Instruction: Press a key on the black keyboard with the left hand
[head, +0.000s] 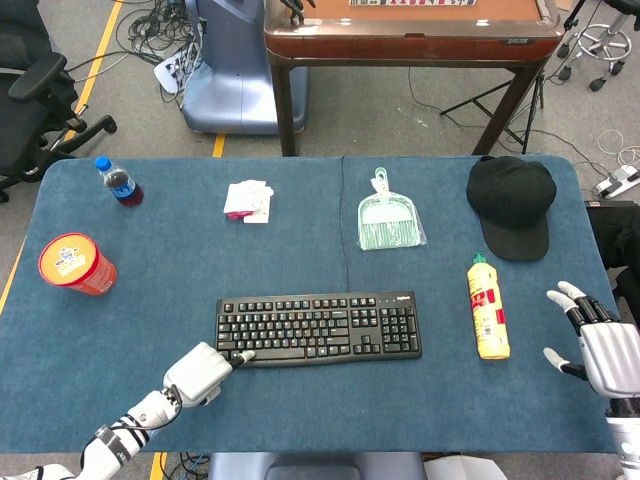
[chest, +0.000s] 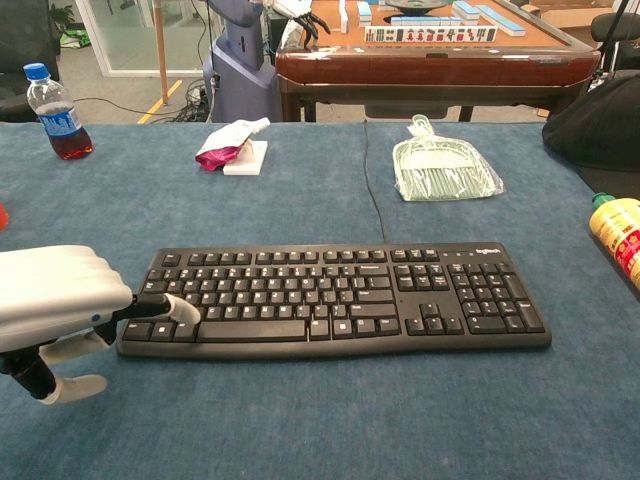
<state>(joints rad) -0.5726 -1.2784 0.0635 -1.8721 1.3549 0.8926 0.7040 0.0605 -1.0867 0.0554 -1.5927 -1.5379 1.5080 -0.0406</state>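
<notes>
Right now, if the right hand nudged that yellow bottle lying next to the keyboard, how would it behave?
The yellow bottle lies on its side on the blue cloth, so it would probably roll sideways rather than tip. Its rounded plastic body looks rigid and possibly slick. The cloth may slow the rolling somewhat.

Little can be read. The black keyboard (chest: 335, 296) carries a small light logo at its 1 o'clock corner, too small to make out, and white key legends too fine to read. The yellow bottle (head: 487, 307) and the red tub (head: 74, 263) bear printed labels, also illegible.
</notes>
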